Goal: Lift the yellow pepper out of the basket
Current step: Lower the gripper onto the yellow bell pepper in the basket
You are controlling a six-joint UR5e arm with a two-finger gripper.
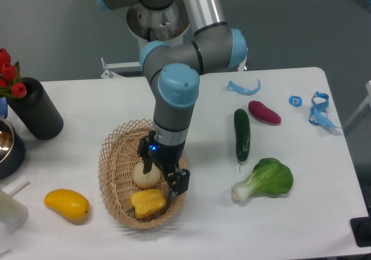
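Just below the tool (164, 177), the yellow pepper (147, 203) lies in the basket (111, 161).

White table (191, 237) against a plain grey wall (301, 22)

The white surface (87, 106) carries the basket (110, 173), a mango-like yellow fruit (66, 204), a black cylinder (36, 109), a cucumber (242, 134), a purple vegetable (264, 112), a leafy green (265, 179) and blue tape scraps (243, 88).
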